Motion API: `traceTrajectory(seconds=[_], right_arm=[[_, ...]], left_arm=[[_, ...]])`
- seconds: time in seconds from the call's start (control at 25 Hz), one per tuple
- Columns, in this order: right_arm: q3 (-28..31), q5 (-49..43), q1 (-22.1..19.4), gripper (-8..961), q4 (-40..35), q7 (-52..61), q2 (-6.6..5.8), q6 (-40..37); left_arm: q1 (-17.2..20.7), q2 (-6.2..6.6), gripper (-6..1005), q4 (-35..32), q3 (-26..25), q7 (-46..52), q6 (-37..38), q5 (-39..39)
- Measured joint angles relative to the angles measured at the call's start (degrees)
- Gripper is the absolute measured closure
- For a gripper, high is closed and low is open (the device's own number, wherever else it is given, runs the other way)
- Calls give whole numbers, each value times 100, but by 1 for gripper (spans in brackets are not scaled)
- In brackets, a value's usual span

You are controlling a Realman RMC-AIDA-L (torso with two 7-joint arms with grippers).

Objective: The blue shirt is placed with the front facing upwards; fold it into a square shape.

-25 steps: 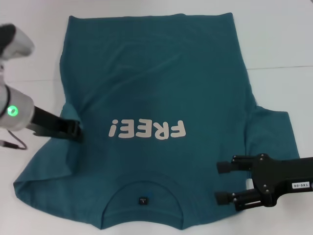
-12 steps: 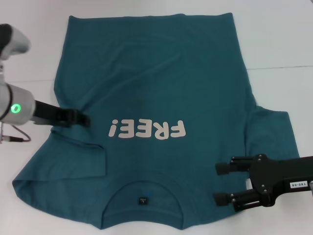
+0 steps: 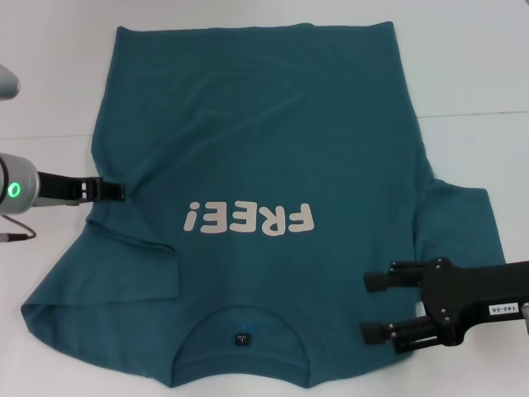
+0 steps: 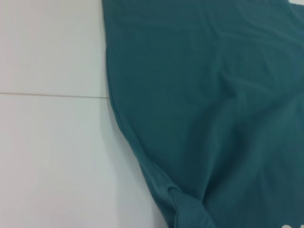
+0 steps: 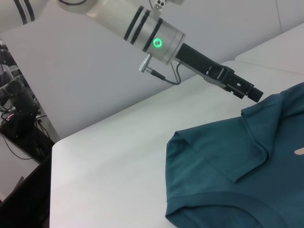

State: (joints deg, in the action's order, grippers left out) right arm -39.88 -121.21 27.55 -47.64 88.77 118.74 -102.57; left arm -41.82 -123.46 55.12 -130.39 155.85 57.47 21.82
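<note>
White table (image 3: 479, 66) carries one blue shirt (image 3: 264, 149), front up, "FREE!" print (image 3: 248, 219) readable from the far side, collar (image 3: 242, 331) at the near edge. Your left pincer (image 3: 111, 191) reaches in level from the left, tip at the shirt's left side edge just above the folded-in left sleeve (image 3: 107, 273); it's opening and holds no cloth. Your right pincer (image 3: 374, 308) hovers over the shirt's near right shoulder, two fingers (image 3: 388, 279) spread apart, holding nothing. Right sleeve (image 3: 459, 223) lies flat. Bare table on both sides and beyond the hem.
</note>
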Motion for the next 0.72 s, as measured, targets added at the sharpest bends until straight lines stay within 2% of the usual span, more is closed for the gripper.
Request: traceTrajectory(seconds=[0.12, 0.44, 0.72], right_arm=[[0, 0, 9, 37, 0, 0, 0, 7], [-2, 1, 20, 37, 0, 0, -2, 10], [-6, 1, 23, 37, 0, 26, -9, 10]], left_arm=[[-27, 1, 197, -208, 23, -21, -201, -1], [-177, 15, 214, -760, -9, -44, -536, 45], [-190, 74, 327, -783, -29, -101, -541, 262]])
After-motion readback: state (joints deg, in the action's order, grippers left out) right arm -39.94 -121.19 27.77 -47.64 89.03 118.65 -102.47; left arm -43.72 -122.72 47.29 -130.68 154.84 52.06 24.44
